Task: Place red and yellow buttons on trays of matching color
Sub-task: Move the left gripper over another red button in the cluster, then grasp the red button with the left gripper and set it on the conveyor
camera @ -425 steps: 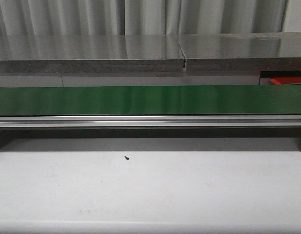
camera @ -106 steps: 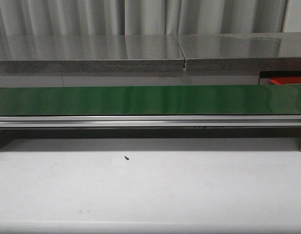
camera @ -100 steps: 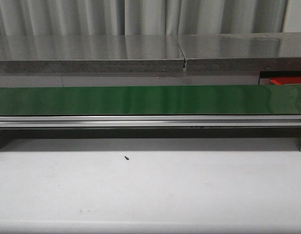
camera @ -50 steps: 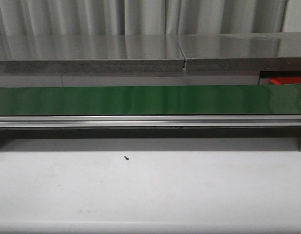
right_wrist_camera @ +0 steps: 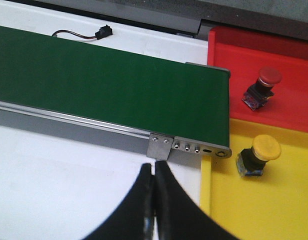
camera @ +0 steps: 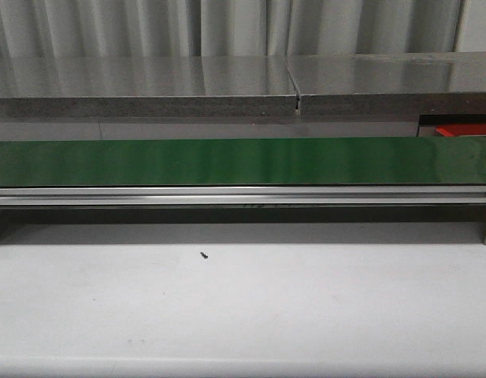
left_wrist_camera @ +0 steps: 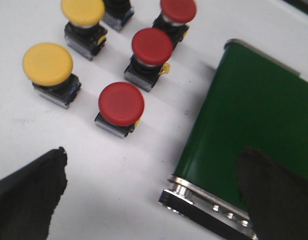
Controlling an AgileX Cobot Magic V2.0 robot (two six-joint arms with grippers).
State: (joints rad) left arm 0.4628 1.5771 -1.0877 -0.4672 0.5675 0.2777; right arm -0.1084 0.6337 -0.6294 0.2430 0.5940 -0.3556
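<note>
White tabletop: red tray (right_wrist_camera: 288, 55) holds one red button (right_wrist_camera: 263, 85), yellow tray (right_wrist_camera: 273, 210) one yellow button (right_wrist_camera: 258, 155); right end effector (right_wrist_camera: 154, 200) together, left end effector (left_wrist_camera: 154, 195) apart.

Both the left claw (left_wrist_camera: 149, 200) and right claw (right_wrist_camera: 154, 210) have plain matte black, tapering fingers.

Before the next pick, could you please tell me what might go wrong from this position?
1. The round red push button nearest the open left gripper stands close to a second red button and a yellow button, so a wide approach may knock a neighbour.
2. The green conveyor belt ends right beside that cluster; a gripper finger could strike its metal end.
3. The red tray and yellow tray adjoin, so a button could end up in the wrong tray.
</note>
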